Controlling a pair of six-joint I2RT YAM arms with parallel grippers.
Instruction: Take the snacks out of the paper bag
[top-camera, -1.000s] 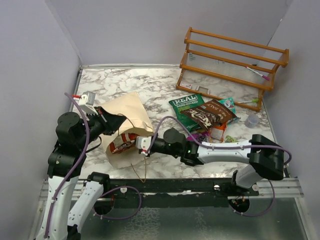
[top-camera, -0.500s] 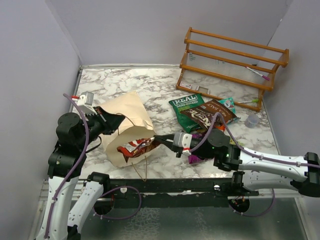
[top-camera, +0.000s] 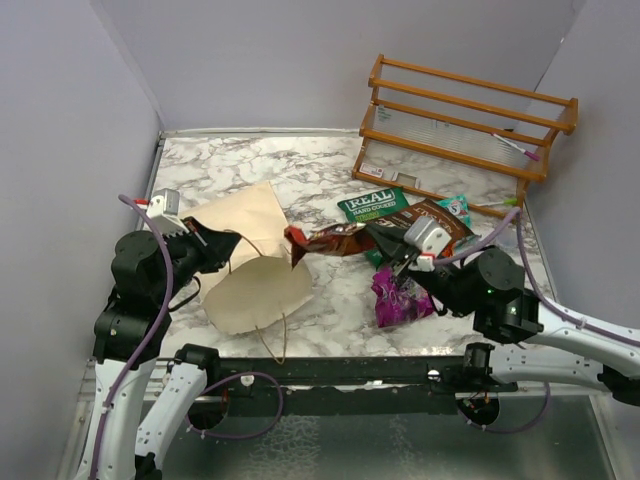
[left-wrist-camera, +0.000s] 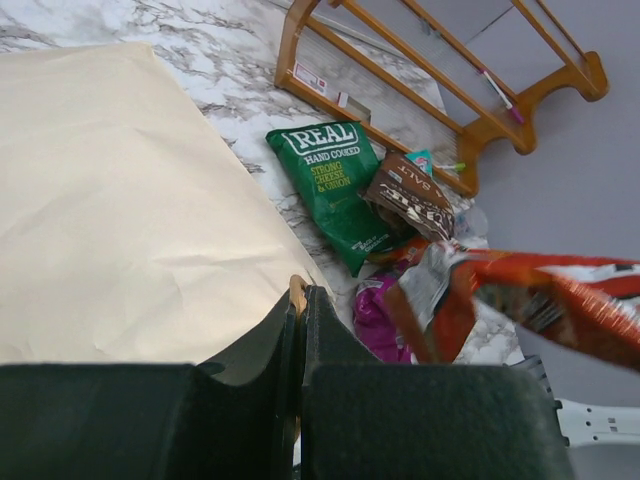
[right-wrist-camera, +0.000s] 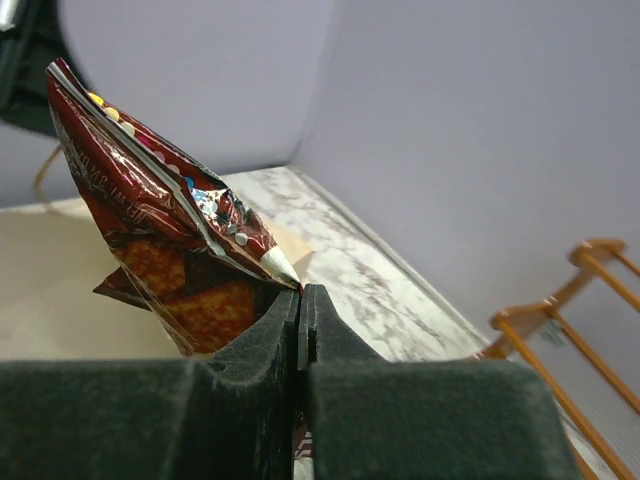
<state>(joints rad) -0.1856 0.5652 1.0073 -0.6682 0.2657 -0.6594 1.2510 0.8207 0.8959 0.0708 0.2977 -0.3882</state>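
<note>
Seen from above, the paper bag (top-camera: 250, 270) is held open on the marble table (top-camera: 300, 170), at its left. One of the bag's handles is pinched by the clenched left hand (top-camera: 225, 245). A red packet (top-camera: 325, 238) is held clear of the bag by the right hand (top-camera: 372, 238), which is closed on its end. Beyond it on the table lie a green bag (top-camera: 372, 203), a dark brown packet (top-camera: 445, 218) and a magenta packet (top-camera: 400, 298), with a wooden rack (top-camera: 470, 120) at the back.

In the left wrist view, the left hand (left-wrist-camera: 300, 292) is seen shut, a handle of the paper bag (left-wrist-camera: 110, 200) nipped at its tips. The green bag (left-wrist-camera: 330, 175) and dark brown packet (left-wrist-camera: 410, 195) lie past the bag; the red packet (left-wrist-camera: 540, 295) is blurred at the right.

In the right wrist view, the right hand (right-wrist-camera: 300, 295) is clamped on a corner of the red packet (right-wrist-camera: 160, 250), which is raised above the table.
</note>
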